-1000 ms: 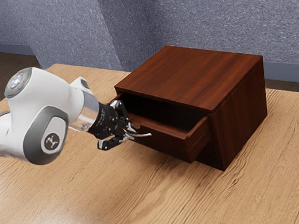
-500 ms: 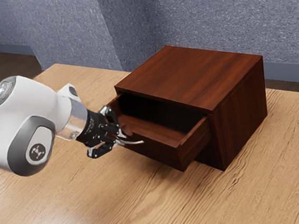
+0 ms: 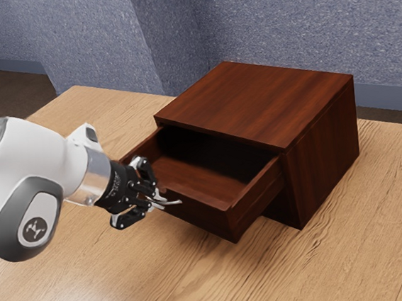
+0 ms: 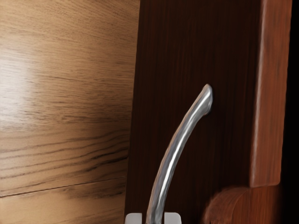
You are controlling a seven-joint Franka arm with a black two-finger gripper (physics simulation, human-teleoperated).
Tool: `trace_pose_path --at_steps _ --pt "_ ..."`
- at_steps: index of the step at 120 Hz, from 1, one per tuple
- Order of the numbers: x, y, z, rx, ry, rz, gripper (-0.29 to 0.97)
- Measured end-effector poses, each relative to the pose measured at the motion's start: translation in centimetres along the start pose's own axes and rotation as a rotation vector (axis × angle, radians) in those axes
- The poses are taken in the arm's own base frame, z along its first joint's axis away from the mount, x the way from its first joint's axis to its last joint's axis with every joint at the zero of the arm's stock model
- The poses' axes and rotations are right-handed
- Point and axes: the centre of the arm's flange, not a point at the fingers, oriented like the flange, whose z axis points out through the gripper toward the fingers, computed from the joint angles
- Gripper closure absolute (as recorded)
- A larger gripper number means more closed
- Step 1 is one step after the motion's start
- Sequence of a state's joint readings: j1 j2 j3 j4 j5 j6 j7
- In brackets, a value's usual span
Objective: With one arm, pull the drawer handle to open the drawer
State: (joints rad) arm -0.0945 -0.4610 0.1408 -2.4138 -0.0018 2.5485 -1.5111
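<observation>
There's the white arm (image 3: 26, 188) reaching across the surface (image 3: 305, 268), its black hand (image 3: 143, 199) clamped around the silver handle (image 3: 169, 202), and the drawer (image 3: 193, 217) sits well out of the dark wooden cabinet (image 3: 267, 101).

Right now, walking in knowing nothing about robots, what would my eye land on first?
A dark wooden cabinet sits on the pale table, its drawer standing well out toward the exterior view's left. At the drawer's front, a bulky white arm comes in from the left, its black gripper closed on the curved silver handle.
</observation>
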Motion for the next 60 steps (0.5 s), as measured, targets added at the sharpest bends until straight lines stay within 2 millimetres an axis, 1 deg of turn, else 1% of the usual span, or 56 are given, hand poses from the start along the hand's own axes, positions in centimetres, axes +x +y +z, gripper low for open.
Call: trace_pose_path --at_steps 21,43,49,53,57,60 --pt "0.3 -1.1 -1.2 -0.013 0.012 -0.005 0.76" --pt "-0.7 -2.1 -2.4 -0.031 0.016 0.019 0.53" --pt "-2.1 -2.1 -3.0 -0.039 0.036 0.05 0.43" --pt "-3.5 -1.7 -3.6 -0.044 0.045 0.08 0.37" --pt "-5.0 -0.2 -4.8 -0.046 0.044 0.109 0.31" --pt "-6.2 1.6 -5.9 -0.042 0.039 0.128 0.28"
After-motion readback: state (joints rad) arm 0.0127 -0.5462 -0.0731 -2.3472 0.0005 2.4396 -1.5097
